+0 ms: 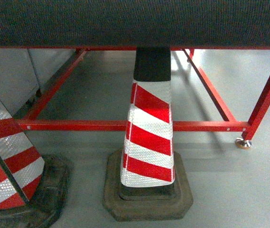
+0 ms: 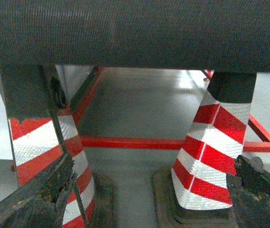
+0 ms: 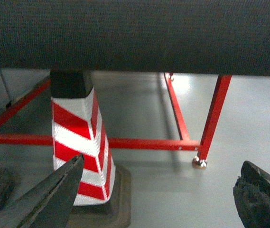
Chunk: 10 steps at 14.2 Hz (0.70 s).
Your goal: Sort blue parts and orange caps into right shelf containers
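The blue parts, the orange caps and the right shelf containers are out of view in all three views. My left gripper (image 2: 154, 164) is open, its two dark fingers at the lower corners of the left wrist view and only striped cones and grey floor in view between them. My right gripper (image 3: 163, 164) is also open and holds nothing, with part of a striped cone and bare floor in view between its fingers. Neither gripper shows in the head view.
A dark table edge (image 1: 135, 21) spans the top of the head view, on a red metal frame (image 1: 101, 125) with a foot (image 1: 243, 143). A red-and-white striped cone (image 1: 148, 137) stands in front at centre and another cone (image 1: 6, 156) at the left. The floor is grey.
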### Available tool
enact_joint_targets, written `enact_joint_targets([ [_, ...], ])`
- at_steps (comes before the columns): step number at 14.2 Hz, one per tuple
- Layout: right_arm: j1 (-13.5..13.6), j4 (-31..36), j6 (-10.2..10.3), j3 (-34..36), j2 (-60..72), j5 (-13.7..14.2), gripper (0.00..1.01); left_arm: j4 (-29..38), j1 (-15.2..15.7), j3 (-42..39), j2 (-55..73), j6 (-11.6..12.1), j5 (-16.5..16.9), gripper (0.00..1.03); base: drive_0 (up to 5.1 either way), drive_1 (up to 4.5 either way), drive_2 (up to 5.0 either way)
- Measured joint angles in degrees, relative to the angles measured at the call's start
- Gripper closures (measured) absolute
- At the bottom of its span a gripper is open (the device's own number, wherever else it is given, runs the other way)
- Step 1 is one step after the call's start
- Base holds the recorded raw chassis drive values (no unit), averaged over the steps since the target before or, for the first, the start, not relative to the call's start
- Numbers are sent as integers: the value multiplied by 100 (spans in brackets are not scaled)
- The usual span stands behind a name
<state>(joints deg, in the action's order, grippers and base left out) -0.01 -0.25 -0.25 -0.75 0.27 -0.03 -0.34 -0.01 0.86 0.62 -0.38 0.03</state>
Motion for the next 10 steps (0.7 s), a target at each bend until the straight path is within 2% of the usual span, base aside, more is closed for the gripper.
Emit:
enact_joint_targets([
  [10,0,0,24,0,0,2,3,4,0,0,0,39,-4,5,0,0,0],
])
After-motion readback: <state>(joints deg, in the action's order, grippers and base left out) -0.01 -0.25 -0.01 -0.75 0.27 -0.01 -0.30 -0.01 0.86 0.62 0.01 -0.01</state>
